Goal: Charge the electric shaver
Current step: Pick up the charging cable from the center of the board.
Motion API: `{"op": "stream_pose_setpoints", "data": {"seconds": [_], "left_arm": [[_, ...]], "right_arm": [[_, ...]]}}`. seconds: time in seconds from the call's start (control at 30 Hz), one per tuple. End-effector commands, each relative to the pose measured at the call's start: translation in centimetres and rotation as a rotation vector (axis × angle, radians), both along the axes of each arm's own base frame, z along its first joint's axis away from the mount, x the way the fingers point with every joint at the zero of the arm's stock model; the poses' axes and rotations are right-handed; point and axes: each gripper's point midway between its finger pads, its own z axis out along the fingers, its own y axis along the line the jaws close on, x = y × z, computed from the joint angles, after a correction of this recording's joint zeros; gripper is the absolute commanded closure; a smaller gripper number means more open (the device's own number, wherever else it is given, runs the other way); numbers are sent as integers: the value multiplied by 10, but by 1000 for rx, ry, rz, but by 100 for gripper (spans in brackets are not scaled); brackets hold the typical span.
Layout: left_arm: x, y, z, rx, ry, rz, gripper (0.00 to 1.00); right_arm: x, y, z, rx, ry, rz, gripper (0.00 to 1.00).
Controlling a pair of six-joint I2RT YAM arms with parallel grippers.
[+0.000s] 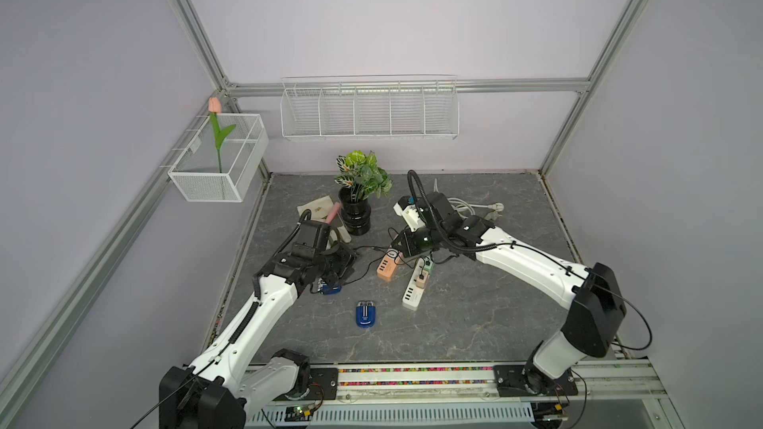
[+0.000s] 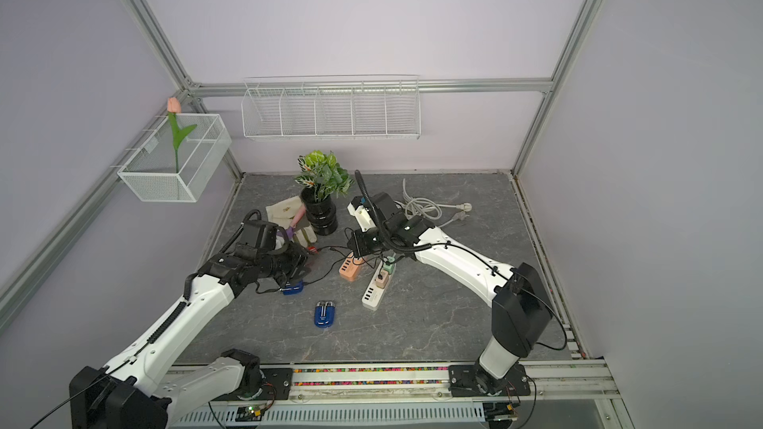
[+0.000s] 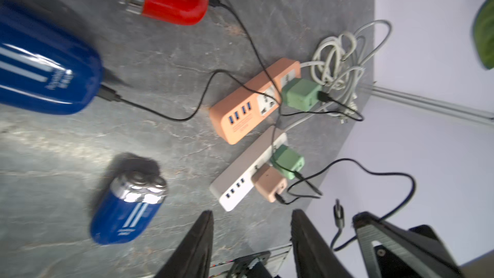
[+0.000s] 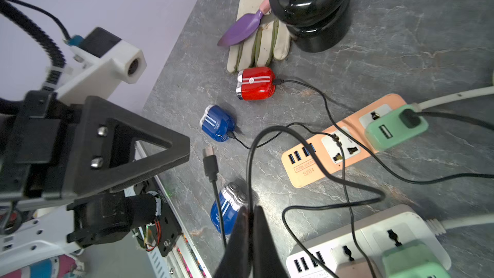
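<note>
A blue electric shaver (image 1: 366, 314) (image 2: 324, 314) lies unplugged toward the table's front, its silver heads showing in the wrist views (image 3: 125, 215) (image 4: 224, 215). A second blue shaver (image 4: 217, 127) and a red shaver (image 4: 256, 84) each have a black cable plugged in. My right gripper (image 4: 250, 209) (image 1: 395, 248) hovers by the peach power strip (image 4: 344, 140), shut on a black charging cable (image 4: 250, 161). That cable's free plug (image 4: 209, 156) (image 3: 338, 209) hangs in the air. My left gripper (image 3: 251, 212) is open and empty above the table, beside the plugged blue shaver (image 1: 330, 287).
A white power strip (image 1: 415, 293) with green and peach adapters lies next to the peach one. A black vase with a plant (image 1: 355, 216), a glove (image 4: 256, 41) and a purple trowel (image 4: 240, 29) sit behind. Coiled white cord (image 3: 339, 57) lies at the back.
</note>
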Motion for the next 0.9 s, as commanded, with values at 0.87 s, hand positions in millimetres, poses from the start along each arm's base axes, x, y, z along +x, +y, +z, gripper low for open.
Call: {"op": "stream_pose_setpoints", "data": {"seconds": [0.87], "left_arm": [[55,-55,36,-290,3,28,80]], "right_arm": [[9,-10,11,115,95,-56,93]]}}
